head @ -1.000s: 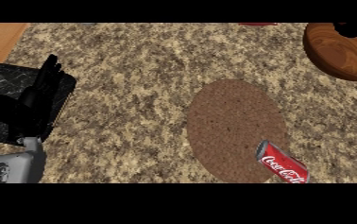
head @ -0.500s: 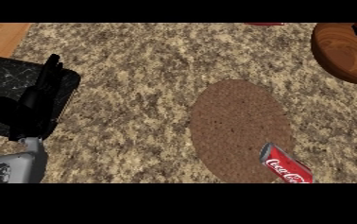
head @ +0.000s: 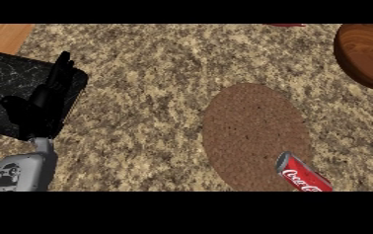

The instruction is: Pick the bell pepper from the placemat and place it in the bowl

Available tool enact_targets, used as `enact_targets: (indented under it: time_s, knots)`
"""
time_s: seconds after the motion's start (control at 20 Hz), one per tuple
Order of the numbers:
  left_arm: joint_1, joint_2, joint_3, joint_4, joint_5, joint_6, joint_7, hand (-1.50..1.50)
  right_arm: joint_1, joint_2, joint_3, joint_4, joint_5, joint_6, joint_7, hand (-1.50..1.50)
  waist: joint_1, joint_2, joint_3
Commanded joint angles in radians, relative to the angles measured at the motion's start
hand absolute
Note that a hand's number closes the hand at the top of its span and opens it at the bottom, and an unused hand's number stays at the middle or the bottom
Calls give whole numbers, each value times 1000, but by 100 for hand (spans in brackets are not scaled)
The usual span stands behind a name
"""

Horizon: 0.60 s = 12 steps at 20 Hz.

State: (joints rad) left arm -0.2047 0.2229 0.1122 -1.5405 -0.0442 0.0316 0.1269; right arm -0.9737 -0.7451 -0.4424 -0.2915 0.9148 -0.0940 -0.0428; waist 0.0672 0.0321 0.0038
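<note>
At the left edge of the speckled brown granite tabletop [head: 160, 80], my black left hand [head: 45, 102] rests with fingers straight and apart, pointing up, over a dark marbled slab [head: 22, 80]. A round brown woven placemat [head: 251, 129] lies right of centre; a red cola can [head: 302, 175] lies tilted on its lower edge. A wooden bowl [head: 357, 53] sits at the upper right. I cannot see the bell pepper.

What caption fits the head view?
Left hand resting open; red can lying on brown placemat; wooden bowl at right edge.
</note>
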Motion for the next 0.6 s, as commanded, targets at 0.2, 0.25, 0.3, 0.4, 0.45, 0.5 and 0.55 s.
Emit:
enact_targets:
  time_s: [0.2, 0.25, 0.3, 0.4, 0.45, 0.5, 0.55]
  knots:
    - [-14, 29, 31, 35, 21, -26, -6, 0, 34, -64, -75, 103, -77, 114, -198, -150, -6, 3, 3]
    - [1, 10, 6, -35, 14, -14, 27, 0, 42, -56, -120, 105, -121, 100, -217, -150, 2, -3, 6]
    - [-17, 11, 19, 18, 9, -5, 13, 0, 26, -70, -146, 103, -151, 134, -246, -150, -14, -1, 4]
    - [6, 19, 35, 33, 10, -6, -18, 0, 8, -42, -253, 106, -260, 124, -257, -150, -20, -5, 5]
    - [14, 11, 16, -6, 9, -10, 1, 0, 0, -72, -294, 107, -297, 130, -250, -150, -15, -8, 6]
    - [-27, 16, 33, 12, 14, 4, 13, 0, -5, -59, -341, 101, -347, 122, -279, -150, -32, -8, 7]
    - [1, 21, 32, 2, 16, -8, 10, 0, 12, -62, -383, 106, -387, 113, -296, -150, -23, -7, 7]
